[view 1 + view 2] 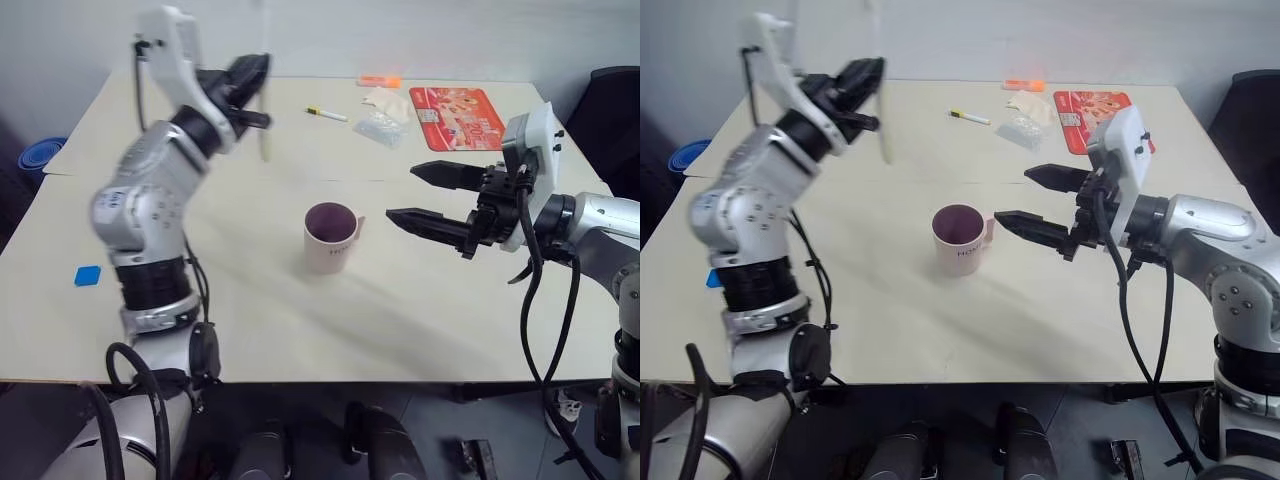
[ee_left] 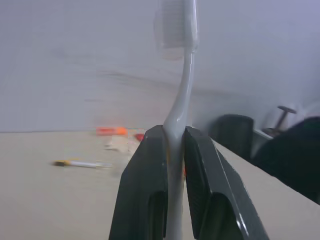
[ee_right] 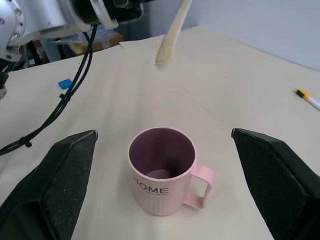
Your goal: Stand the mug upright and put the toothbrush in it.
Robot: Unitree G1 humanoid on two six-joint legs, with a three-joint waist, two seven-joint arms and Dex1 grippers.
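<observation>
My left gripper [image 1: 250,95] raised above far left part of table [image 1: 260,330], clenched on toothbrush [image 2: 182,100], handle pinched between fingers [image 2: 145,190], bristle head up, lower end hanging clear of table. Mug [image 1: 331,238] upright mid-table, mouth open, handle toward my right side, HOME lettering on front. My right gripper [image 1: 425,195] level just beside mug, jaws spread wide, holding nothing. Marker pen [image 1: 327,114] lies far behind
</observation>
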